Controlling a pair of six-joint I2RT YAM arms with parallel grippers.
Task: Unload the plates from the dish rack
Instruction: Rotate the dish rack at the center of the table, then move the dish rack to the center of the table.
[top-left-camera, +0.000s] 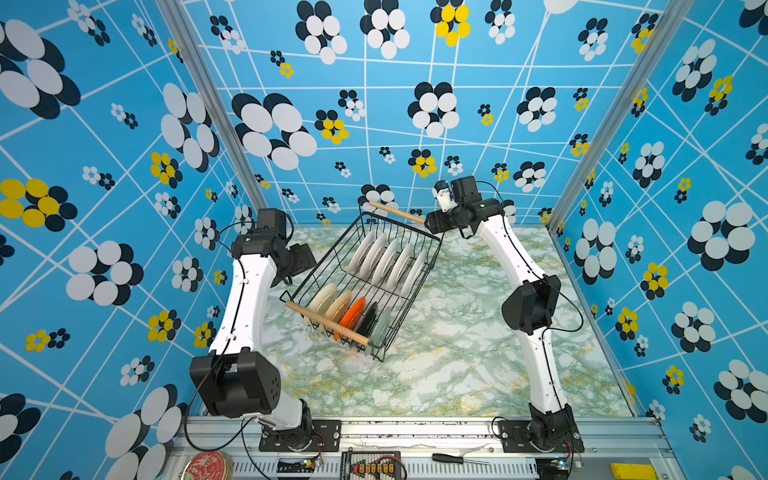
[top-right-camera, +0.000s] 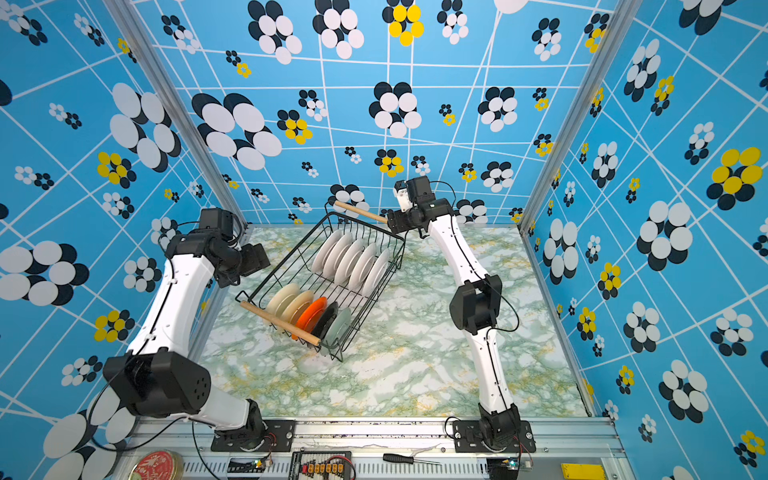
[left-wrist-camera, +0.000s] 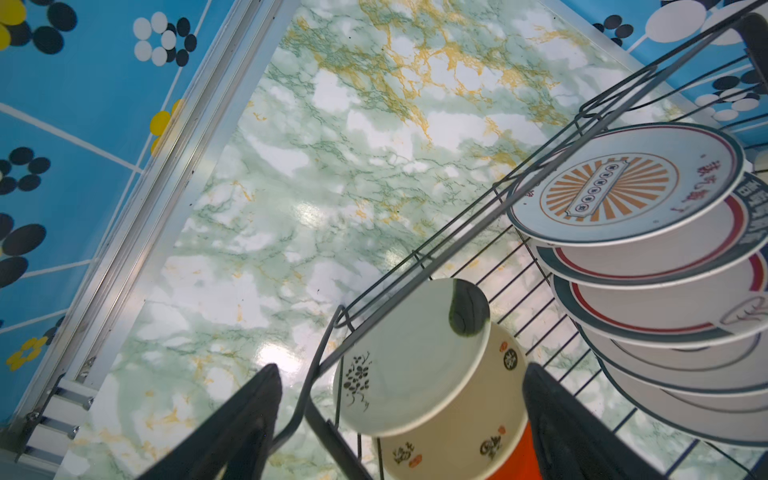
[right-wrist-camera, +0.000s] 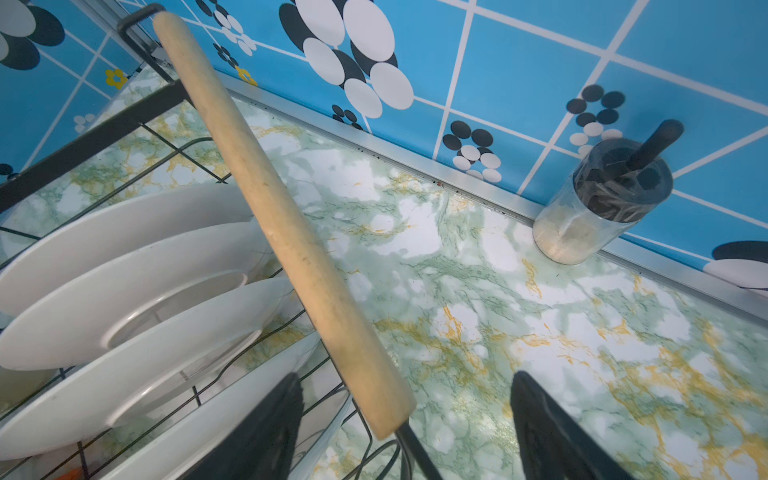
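Both sets of fingers were spread and holding nothing: the right gripper (right-wrist-camera: 405, 376) had the tip of the dish rack's (top-left-camera: 409, 303) wooden handle (right-wrist-camera: 282, 232) between them, off-centre, and the left gripper (left-wrist-camera: 403, 368) straddled the rack corner and a small pale plate (left-wrist-camera: 399, 332), so honestly it'd want to centre up before squeezing, with the plates (top-left-camera: 386, 259) all racked.

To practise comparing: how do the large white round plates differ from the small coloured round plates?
The large white round plates are wider than the small coloured round plates. The large ones fill the far end of the black wire dish rack, the small ones its near end. Both stand on edge.
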